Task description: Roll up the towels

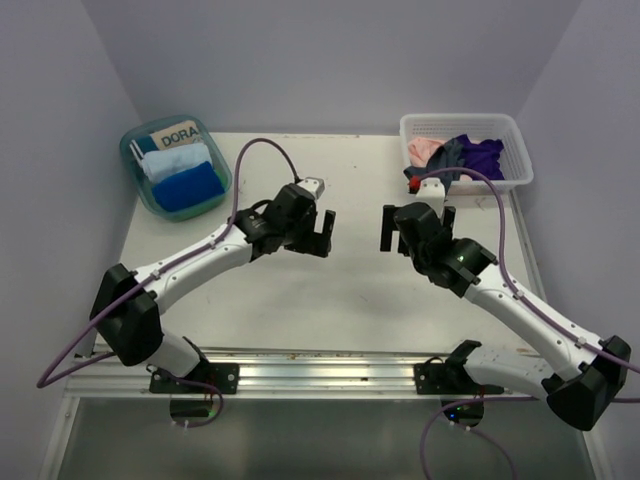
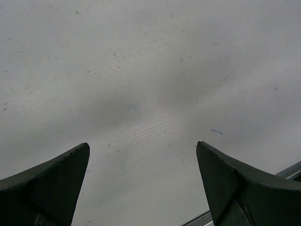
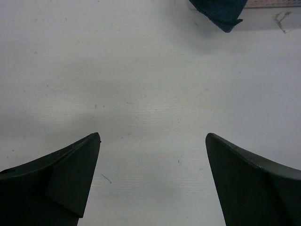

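Observation:
Rolled towels lie in a teal bin (image 1: 135,180) at the back left: a royal blue one (image 1: 188,187) and a light blue one (image 1: 175,163) behind. Loose towels fill a white basket (image 1: 512,140) at the back right: pink (image 1: 425,148), grey-blue (image 1: 452,155) and purple (image 1: 487,155). A dark blue cloth corner (image 3: 221,12) shows at the top of the right wrist view. My left gripper (image 1: 322,235) (image 2: 142,148) is open and empty over bare table. My right gripper (image 1: 417,232) (image 3: 153,137) is open and empty too.
A card reading DORA (image 1: 178,133) stands in the teal bin. The small red and white object (image 1: 424,184) in front of the basket is part of my right arm. A metal rail (image 1: 320,370) runs along the table's near edge. Grey walls close in the back and sides.

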Controlling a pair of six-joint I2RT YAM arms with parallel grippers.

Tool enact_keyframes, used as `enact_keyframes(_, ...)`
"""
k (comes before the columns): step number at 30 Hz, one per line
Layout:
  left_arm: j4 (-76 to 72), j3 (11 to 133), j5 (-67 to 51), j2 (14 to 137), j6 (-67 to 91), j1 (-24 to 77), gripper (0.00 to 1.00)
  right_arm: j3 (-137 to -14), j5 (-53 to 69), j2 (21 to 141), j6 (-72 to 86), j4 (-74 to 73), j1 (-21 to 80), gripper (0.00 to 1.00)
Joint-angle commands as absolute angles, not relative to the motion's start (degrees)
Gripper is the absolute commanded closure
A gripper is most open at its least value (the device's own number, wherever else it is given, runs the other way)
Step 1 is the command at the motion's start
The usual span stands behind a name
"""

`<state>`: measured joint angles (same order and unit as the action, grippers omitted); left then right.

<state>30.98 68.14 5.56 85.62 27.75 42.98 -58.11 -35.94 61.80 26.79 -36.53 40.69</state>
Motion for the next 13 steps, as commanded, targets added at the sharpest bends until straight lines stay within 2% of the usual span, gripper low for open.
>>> enact_keyframes(1, 30.7, 70.6, 6.0, 86.1, 25.9, 43.5, 0.01, -57.2, -38.1, 60.0, 28.1, -36.6, 40.4, 0.02)
enact_keyframes(13, 30.5, 71.5, 6.2, 87.1, 25.9, 43.9, 0.01, -57.1, -38.1, 60.7, 27.7, -35.2, 40.4, 0.03)
